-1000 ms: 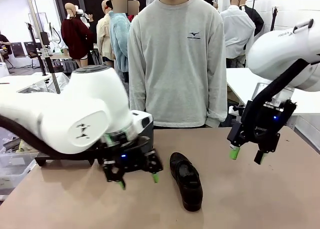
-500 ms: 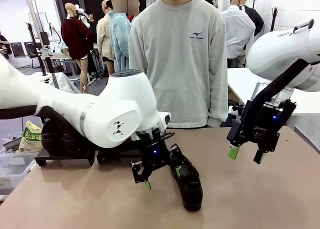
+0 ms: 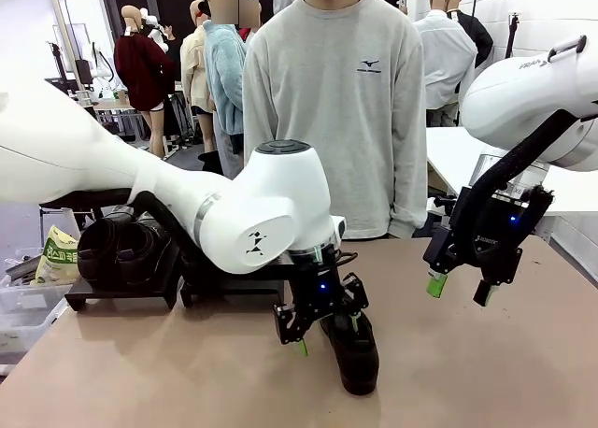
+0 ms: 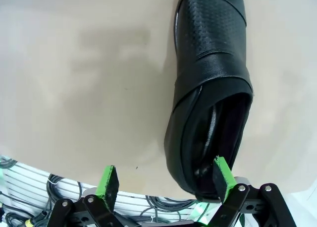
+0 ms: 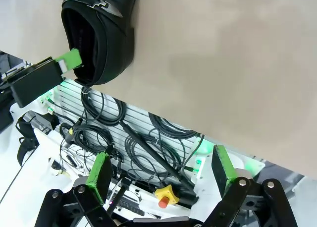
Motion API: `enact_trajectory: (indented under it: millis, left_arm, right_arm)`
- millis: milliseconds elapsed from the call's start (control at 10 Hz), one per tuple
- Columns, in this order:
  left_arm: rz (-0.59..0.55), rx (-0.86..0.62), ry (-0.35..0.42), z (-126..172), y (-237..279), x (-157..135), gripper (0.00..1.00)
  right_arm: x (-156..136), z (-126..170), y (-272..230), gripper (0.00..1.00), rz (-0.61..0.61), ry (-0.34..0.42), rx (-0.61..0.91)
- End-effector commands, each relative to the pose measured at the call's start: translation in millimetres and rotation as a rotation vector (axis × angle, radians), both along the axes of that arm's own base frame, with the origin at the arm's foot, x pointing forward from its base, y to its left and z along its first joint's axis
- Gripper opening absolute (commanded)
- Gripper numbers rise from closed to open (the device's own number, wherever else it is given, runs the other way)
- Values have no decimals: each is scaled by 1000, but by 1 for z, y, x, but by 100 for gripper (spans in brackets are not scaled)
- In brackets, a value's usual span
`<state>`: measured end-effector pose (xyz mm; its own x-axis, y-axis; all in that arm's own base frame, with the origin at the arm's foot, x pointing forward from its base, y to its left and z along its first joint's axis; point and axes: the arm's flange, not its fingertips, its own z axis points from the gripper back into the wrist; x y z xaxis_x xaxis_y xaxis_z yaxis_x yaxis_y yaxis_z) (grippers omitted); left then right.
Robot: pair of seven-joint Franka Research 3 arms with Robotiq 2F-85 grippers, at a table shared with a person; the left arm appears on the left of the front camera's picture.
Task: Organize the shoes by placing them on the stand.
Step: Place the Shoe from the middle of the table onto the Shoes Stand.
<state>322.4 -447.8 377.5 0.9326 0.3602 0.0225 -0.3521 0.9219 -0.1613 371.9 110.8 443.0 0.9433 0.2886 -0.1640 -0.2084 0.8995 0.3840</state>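
Front view showed the left end effector [image 3: 325, 330] open, one finger over the opening of a black dress shoe [image 3: 353, 346] on the table [image 3: 140, 372], apparently to grasp it for the stand [image 3: 121, 283] at far left. Right end effector [image 3: 460, 290] hung open, well apart.

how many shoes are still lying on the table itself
1: a black shoe on the tabletop mid-front, beside the open left gripper. More dark shoes sit on the stand, count unclear.
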Motion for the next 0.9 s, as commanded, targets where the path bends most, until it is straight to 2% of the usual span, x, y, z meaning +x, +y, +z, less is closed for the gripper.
enact_trajectory:
  millis: [0,100,200,700,800]
  left_arm:
    - [45,46,14,-12,-19,13,100]
    - [45,77,30,-17,-21,15,100]
    - [1,87,12,-22,-22,15,94]
    - [-26,107,34,-28,-22,15,0]
    - [-35,109,33,-28,-22,15,0]
  right_arm:
    - [1,3,1,100,12,7,-6]
    - [1,3,1,100,12,7,-6]
    - [1,3,1,100,12,7,-6]
    - [1,3,1,100,12,7,-6]
    - [1,3,1,100,12,7,-6]
